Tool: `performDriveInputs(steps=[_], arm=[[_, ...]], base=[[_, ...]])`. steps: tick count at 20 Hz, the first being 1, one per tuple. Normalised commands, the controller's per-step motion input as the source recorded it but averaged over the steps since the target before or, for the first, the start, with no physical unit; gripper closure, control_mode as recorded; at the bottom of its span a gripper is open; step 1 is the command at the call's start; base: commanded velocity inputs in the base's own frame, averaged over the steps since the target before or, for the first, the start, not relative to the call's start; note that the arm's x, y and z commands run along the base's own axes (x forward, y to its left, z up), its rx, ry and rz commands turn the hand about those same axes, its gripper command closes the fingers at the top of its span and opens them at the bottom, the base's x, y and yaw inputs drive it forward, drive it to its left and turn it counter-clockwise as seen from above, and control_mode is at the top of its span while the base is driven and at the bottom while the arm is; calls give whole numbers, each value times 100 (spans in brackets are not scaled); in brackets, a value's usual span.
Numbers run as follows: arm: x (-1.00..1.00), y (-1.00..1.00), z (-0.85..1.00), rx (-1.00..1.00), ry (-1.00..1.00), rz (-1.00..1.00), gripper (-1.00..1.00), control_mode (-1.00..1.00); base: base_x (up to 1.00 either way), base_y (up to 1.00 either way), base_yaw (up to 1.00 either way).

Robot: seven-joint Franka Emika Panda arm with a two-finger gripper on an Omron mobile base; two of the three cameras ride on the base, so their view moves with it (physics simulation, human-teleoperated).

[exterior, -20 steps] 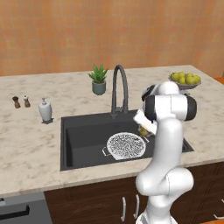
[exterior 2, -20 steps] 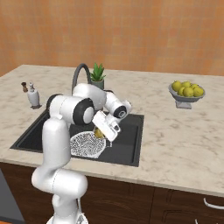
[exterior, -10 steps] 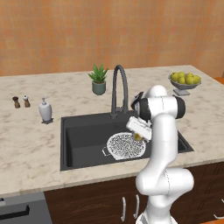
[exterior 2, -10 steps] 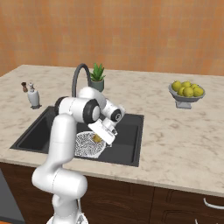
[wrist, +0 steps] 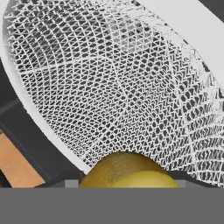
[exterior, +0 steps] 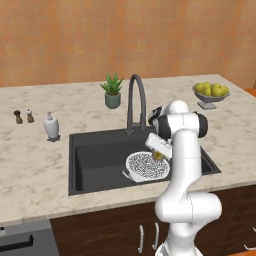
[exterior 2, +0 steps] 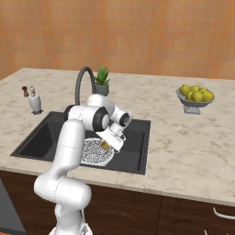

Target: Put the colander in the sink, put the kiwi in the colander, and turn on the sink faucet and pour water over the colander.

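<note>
Carrying the kiwi (exterior: 159,155) over the colander (exterior: 145,167) in the sink (exterior: 95,160).

I have the end effector (exterior 2: 106,145) clenched on the kiwi, pressed against the colander's right rim; the hand view shows the fruit (wrist: 127,169) at the near edge with the white mesh bowl (wrist: 118,83) spread beyond it. The colander sits in the right half of the dark basin, near the faucet (exterior: 136,102). By my judgement I should shift a little left toward the bowl's middle, come lower before releasing so the fruit cannot bounce or roll over the thin rim, then lift straight up. The faucet is not running yet.
</note>
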Motion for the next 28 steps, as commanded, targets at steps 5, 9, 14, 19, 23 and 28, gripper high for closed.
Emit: performDriveInputs(steps=[5, 9, 14, 19, 23, 28], arm=[[-4, 30, -8, 11, 0, 5, -100, -100], [-12, 32, 0, 7, 0, 0, -100, -100], [-33, 20, 0, 1, 0, 0, -100, -100], [-37, 10, 1, 0, -3, 0, -100, -100], [-9, 0, 22, -1, -3, 0, -100, -100], [0, -4, 55, 0, -5, 0, -100, -100]], base=[[0, 0, 0], [0, 0, 0], [0, 0, 0], [0, 0, 0], [0, 0, 0], [0, 0, 0]])
